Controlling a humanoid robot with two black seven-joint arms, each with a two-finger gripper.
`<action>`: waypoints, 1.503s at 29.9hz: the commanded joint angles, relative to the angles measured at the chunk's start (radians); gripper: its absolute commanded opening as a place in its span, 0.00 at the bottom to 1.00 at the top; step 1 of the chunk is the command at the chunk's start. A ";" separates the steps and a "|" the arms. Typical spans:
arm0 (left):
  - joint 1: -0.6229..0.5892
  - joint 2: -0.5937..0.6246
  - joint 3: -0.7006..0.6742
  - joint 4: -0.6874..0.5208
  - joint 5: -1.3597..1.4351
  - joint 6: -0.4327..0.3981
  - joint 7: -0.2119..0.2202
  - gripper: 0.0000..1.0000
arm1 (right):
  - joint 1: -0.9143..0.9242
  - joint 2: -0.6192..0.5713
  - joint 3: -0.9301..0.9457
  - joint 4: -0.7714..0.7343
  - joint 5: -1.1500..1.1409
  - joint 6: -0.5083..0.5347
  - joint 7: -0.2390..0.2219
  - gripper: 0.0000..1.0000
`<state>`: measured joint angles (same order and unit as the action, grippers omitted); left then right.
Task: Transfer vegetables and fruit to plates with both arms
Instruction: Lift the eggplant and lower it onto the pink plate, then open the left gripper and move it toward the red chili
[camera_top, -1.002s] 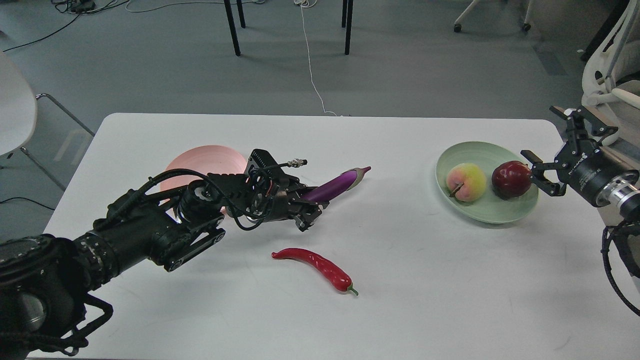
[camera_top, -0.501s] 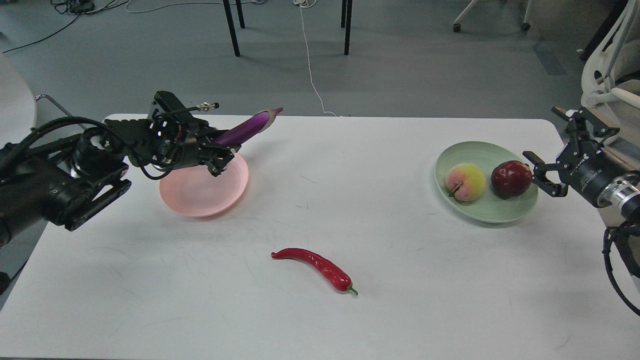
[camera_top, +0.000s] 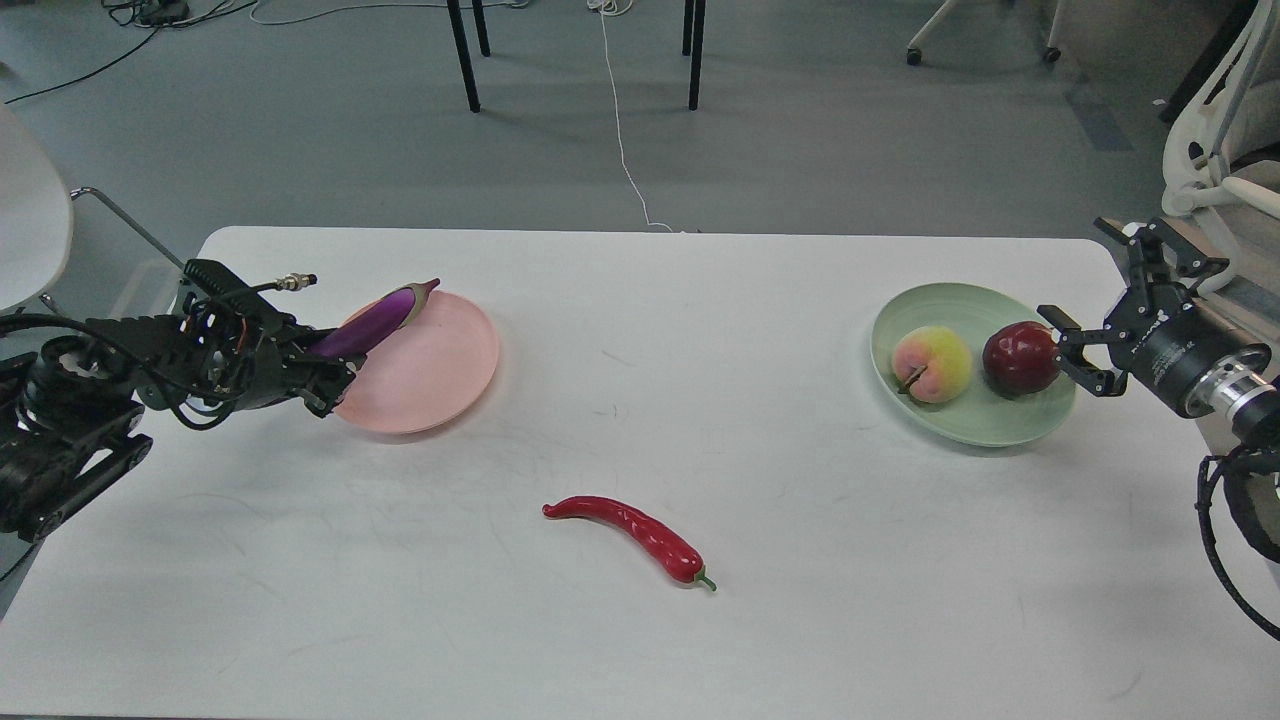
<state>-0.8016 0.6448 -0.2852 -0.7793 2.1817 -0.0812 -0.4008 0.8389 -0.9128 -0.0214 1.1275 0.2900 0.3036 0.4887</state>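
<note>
The left gripper (camera_top: 325, 378) was clamped on the butt end of the eggplant (camera_top: 375, 320), at the left rim of the pink plate (camera_top: 440, 375). The eggplant stuck out from the fingers up and to the right, tilted, its greyish cap highest and over the plate's far-left part. Whether its body touched the plate could not be told.

The right gripper (camera_top: 1072, 350) stood at the right edge of the green plate (camera_top: 960, 420), fingers spread, one above and one below, only the lower one pointing left at the pomegranate (camera_top: 1020, 358). The pomegranate lay on the plate just beside the lower fingertip, close enough that contact could not be ruled out, but it was not gripped. The peach (camera_top: 932, 364) lay on the same plate, just left of the pomegranate, its brown stem toward the lower left.

The chili (camera_top: 630, 535) lay on the white table (camera_top: 800, 600) near the front middle, well apart from both grippers and both plates, green stem toward the lower right.
</note>
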 joint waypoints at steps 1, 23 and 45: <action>-0.002 -0.019 0.000 0.002 0.000 0.000 0.000 0.18 | -0.004 0.000 0.000 0.002 0.001 0.000 0.000 0.98; -0.013 -0.051 0.001 0.046 0.000 0.027 -0.022 0.82 | -0.014 -0.006 0.000 0.008 0.001 0.000 0.000 0.98; -0.209 -0.062 0.026 -0.627 -0.129 -0.015 -0.088 0.98 | 0.029 0.000 0.052 0.006 -0.002 -0.014 0.000 0.98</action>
<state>-1.0278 0.6058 -0.2757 -1.2882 2.0516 -0.0686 -0.4891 0.8377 -0.9128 0.0099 1.1310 0.2888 0.3022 0.4887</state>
